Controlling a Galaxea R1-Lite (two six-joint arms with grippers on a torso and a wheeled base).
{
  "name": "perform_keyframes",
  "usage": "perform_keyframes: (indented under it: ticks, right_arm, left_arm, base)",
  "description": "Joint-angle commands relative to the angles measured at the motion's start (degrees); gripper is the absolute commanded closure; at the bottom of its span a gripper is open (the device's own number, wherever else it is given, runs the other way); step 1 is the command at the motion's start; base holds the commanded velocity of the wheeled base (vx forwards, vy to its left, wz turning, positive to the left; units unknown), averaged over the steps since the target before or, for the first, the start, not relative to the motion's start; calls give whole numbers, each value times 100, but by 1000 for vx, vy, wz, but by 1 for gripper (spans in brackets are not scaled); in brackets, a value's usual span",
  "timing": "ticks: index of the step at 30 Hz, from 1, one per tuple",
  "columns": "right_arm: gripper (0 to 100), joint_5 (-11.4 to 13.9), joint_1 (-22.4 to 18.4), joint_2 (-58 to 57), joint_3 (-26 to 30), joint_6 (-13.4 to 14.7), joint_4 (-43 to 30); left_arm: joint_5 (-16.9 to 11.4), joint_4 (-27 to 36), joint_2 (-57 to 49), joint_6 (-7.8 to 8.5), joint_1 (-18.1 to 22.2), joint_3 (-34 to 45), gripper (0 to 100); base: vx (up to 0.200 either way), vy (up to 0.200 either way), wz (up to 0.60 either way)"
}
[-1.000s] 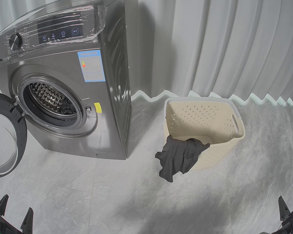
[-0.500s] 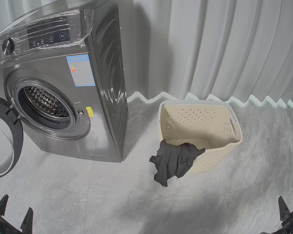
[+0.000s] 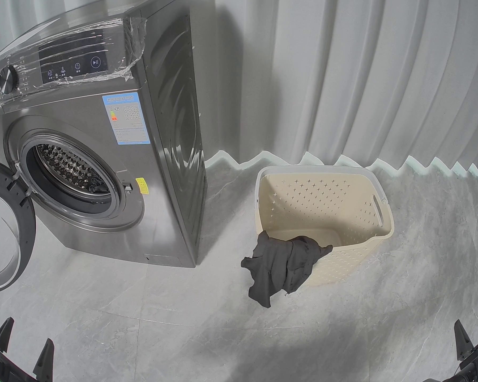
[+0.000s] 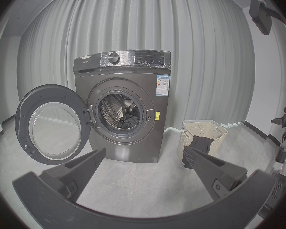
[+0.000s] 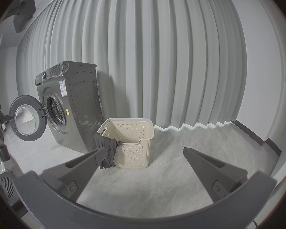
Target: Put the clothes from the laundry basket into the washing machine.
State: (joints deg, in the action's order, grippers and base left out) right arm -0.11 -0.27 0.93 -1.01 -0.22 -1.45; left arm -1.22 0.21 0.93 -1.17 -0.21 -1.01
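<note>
left hand (image 3: 27, 332): low at the near left of the head view, above the floor (image 3: 196, 324). its two fingers are spread wide apart with nothing between them. it is well apart from both the machine and the basket.
right hand (image 3: 472, 315): low at the near right edge, fingers likewise spread wide and holding nothing, well apart from the basket.
dark garment (image 3: 281, 266): draped over the near left corner of the laundry basket (image 3: 356, 253). a small part lies inside the rim and most hangs down the outer wall toward the floor. whether its lowest tip touches the floor cannot be told.
laundry basket: cream, perforated, with handle slots, standing upright on the floor to the right of the washing machine (image 3: 159, 149), a gap between them. the curtain (image 3: 356, 70) is just behind it.
washing machine: grey front loader at the left, its control panel wrapped in clear film and a blue label on its front.
door (image 3: 8, 229): swung wide open on the machine's left side.
drum (image 3: 71, 172): uncovered, with dark clothing (image 4: 126, 123) lying at its bottom, as the left wrist view shows.
floor: pale marbled tiles.
curtain: pale, pleated, hanging behind the machine and the basket.
</note>
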Motion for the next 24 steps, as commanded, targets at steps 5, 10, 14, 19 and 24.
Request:
perform_keyframes:
  ticks: [5,10,14,19,24]
  right_arm:
    - [0,29,9,-93,40,4,-4]
    - [0,99,9,-93,13,13,13]
    - [0,354,53,-5,-1068,233,57]
    - [0,1066,97,1103,-1701,233,-778]
    - [0,1769,132,2729,-1718,127,-488]
  left_arm:
    - [-36,-3,-93,73,3,92,0]
    - [-63,-3,-93,91,3,92,0]
    - [-45,-3,-93,64,3,92,0]
    - [-54,-3,-93,82,3,92,0]
    - [-36,-3,-93,29,3,92,0]
  base:
    - [0,0,0]
    - [0,0,0]
    - [150,0,0]
    - [120,0,0]
    - [0,0,0]
